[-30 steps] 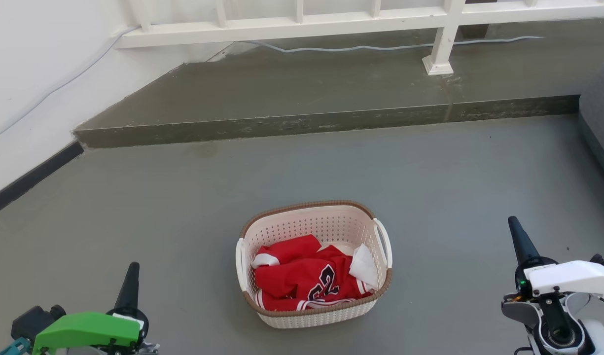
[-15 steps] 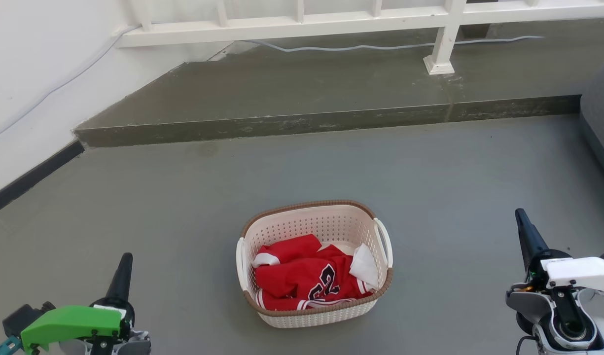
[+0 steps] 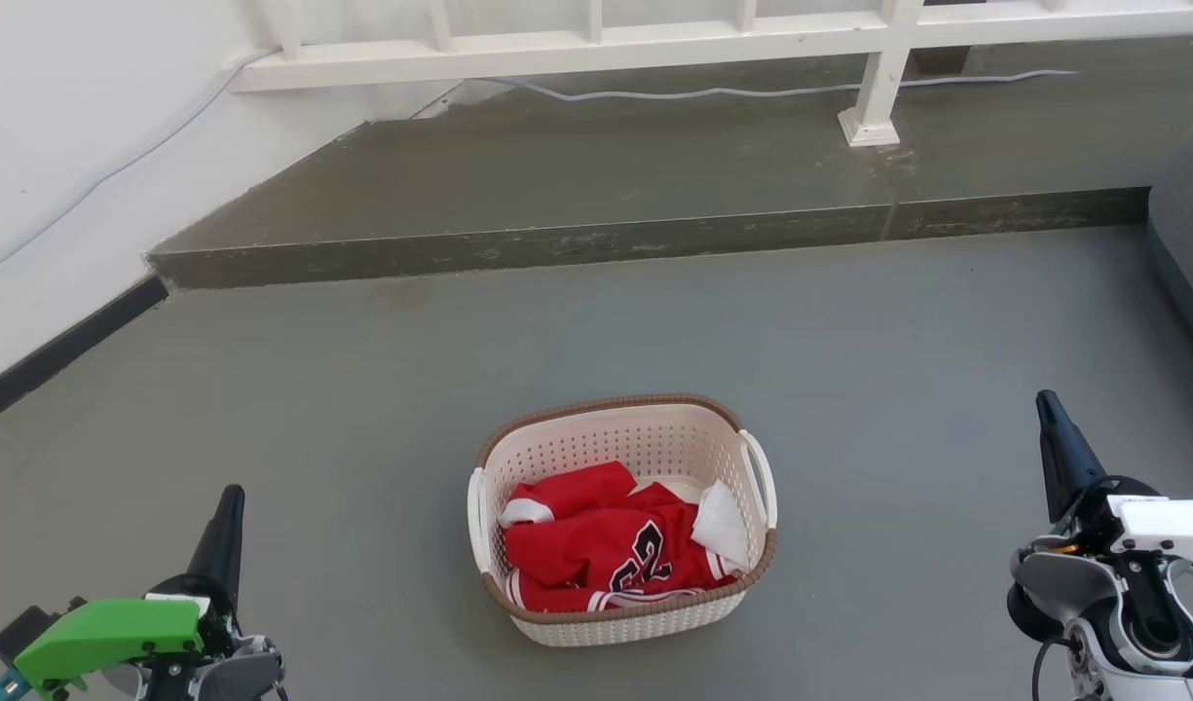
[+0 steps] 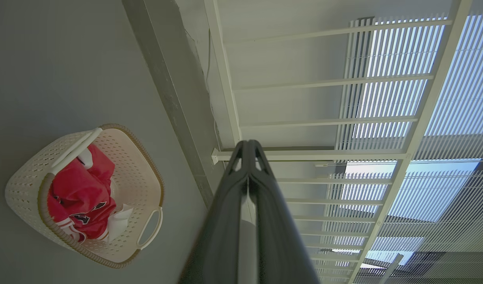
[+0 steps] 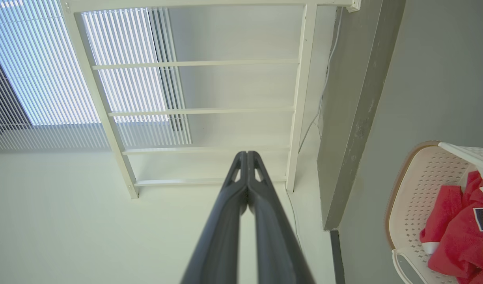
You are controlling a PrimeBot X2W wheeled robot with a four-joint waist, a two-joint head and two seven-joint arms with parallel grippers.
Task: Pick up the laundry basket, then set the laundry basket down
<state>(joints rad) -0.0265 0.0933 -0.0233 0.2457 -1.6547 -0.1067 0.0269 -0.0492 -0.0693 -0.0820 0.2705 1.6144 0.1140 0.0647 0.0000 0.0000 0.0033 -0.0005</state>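
The laundry basket (image 3: 577, 438) is cream-white perforated plastic with a brown woven-look rim and white side handles. It stands on the grey floor at the centre of the head view with a red jersey (image 3: 606, 550) inside. It also appears at the left of the left wrist view as the basket (image 4: 135, 173) and at the right edge of the right wrist view as the basket (image 5: 413, 185). My left gripper (image 3: 228, 506) is shut and empty, well to the basket's left. My right gripper (image 3: 1049, 409) is shut and empty, well to its right. Both point away from me, clear of the basket.
A raised concrete step (image 3: 606, 239) crosses the floor beyond the basket. A white railing (image 3: 577, 44) and a grey cable (image 3: 713, 94) run along it. A white wall (image 3: 60, 146) closes the left side. A grey upholstered edge (image 3: 1185, 234) stands at the far right.
Both grippers have spread outward, away from the basket: the left one up and left, the right one up and right. The basket has not moved.
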